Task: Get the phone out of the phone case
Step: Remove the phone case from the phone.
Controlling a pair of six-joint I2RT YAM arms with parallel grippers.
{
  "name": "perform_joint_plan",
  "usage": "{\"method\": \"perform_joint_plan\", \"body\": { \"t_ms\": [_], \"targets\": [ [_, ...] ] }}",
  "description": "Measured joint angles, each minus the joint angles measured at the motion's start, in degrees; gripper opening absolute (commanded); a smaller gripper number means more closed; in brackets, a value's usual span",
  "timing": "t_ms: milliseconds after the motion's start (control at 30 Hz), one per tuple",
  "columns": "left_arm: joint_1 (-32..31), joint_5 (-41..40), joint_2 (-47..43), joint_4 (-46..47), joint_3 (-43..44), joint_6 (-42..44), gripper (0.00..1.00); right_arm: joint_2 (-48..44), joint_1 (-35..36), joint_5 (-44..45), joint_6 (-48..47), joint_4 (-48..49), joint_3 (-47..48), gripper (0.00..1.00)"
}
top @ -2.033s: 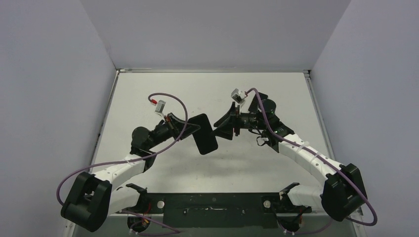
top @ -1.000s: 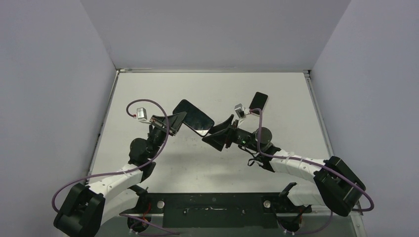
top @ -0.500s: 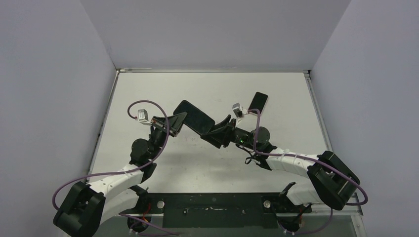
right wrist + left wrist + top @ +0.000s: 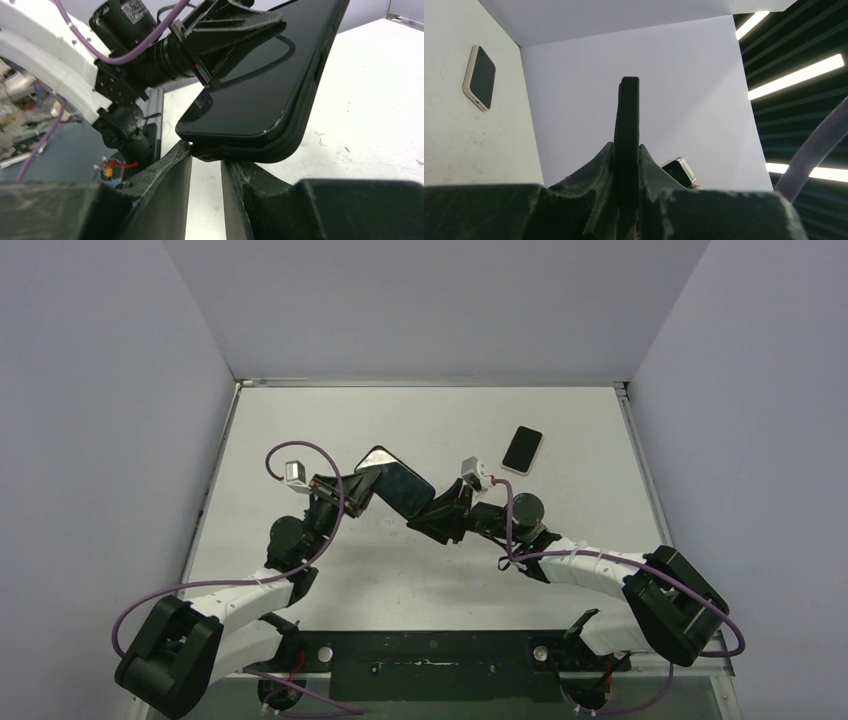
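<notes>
Clamping phone (image 4: 405, 490) across its faces, left gripper (image 4: 370, 481) holds it aloft, centre of top view. Right gripper (image 4: 206, 156) jaws slightly apart at case (image 4: 300, 125) corner; grip unclear. Likely handling: glass stiff, slick, fragile; case rim pliable, so peel at corner.

From the left wrist camera I get the black phone (image 4: 628, 120) edge-on only. Its lower end vanishes between the left gripper (image 4: 626, 165) fingers, and both faces are out of sight. On the right wrist view the top edge cuts off the phone's far end. The case (image 4: 292, 135) corner sits right at the right gripper (image 4: 206, 155) tips — pinched or merely touching, I can't tell. Overhead, those tips merge black on black.
</notes>
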Motion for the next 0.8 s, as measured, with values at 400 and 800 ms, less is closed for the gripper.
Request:
{"method": "perform_joint_plan", "body": {
  "t_ms": [400, 800],
  "targets": [
    [2.1, 5.8, 2.7, 2.5, 0.8, -1.0, 0.0, -1.7, -3.1, -4.8, -9.5, -10.4, 2.2, 0.33],
    [2.5, 9.8, 5.0, 9.1, 0.5, 5.6, 0.0, -6.6, -4.9, 1.4, 5.0, -14.3, -0.3, 0.74]
  ]
}}
